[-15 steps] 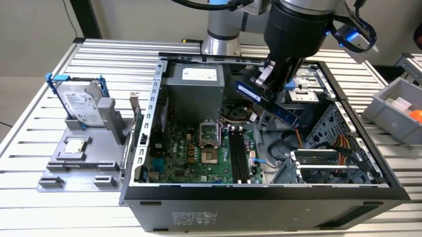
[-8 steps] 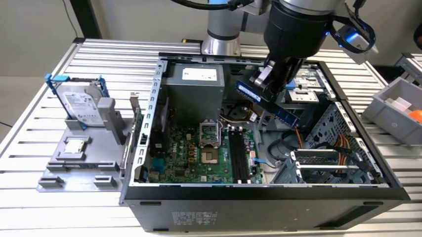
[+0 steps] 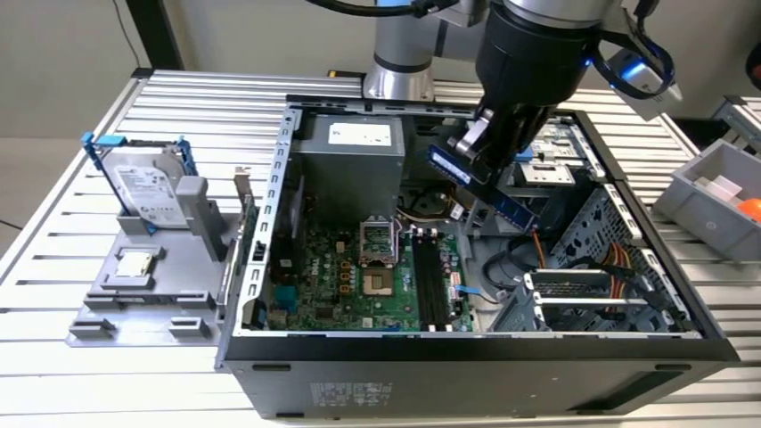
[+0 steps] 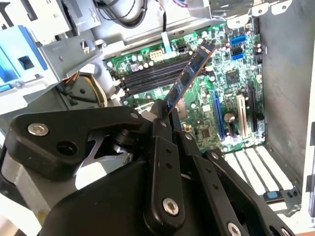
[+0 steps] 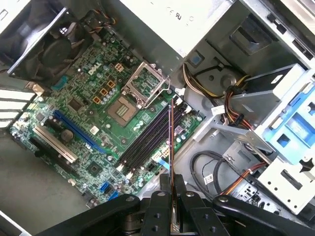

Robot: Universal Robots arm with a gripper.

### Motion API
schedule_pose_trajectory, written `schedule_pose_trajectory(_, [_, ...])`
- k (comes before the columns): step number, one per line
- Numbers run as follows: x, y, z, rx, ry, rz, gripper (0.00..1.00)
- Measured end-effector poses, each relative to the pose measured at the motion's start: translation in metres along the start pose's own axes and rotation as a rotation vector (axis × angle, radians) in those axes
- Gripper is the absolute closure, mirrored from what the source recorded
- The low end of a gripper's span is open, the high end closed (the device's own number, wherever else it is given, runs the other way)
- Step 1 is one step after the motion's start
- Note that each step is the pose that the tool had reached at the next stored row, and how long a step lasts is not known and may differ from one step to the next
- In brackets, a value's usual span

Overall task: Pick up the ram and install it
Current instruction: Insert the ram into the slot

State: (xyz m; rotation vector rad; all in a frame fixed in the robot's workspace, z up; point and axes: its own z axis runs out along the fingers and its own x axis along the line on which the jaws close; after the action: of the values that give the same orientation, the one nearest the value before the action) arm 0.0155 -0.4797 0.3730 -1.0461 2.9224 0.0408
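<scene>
Surface: slatted table (image 3: 71,383), open case (image 3: 476,385).
Grasp: gripper (image 3: 486,150) pinched ram (image 3: 511,207) above memory slots (image 3: 430,290).
Care: ram likely wanted levelling, squared along one slot.

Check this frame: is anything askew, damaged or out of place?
Only the ram: clamped in the gripper, it hangs slanted over the motherboard, not seated in the memory slots. The processor socket stands open. No damage shows.

Exterior view oblique from above; both wrist views close, sharing motherboard (image 5: 88,103) (image 4: 231,93)
</scene>
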Motion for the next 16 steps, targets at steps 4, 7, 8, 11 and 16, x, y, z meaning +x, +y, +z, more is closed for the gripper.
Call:
schedule_pose_trajectory(4, [0.0,0.0,0.0002,0.0017,-0.0004,0.037,1.0])
schedule_pose_trajectory(7, [0.0,0.0,0.0004,0.003,-0.0008,0.066,1.0])
schedule_pose_trajectory(8, [0.0,0.0,0.0005,0.0033,-0.0008,0.073,1.0])
schedule_pose_trajectory(11, [0.0,0.0,0.0007,0.0041,-0.0011,0.091,1.0])
schedule_pose_trajectory(16, [0.0001,0.0,0.0011,0.005,-0.0014,0.114,1.0])
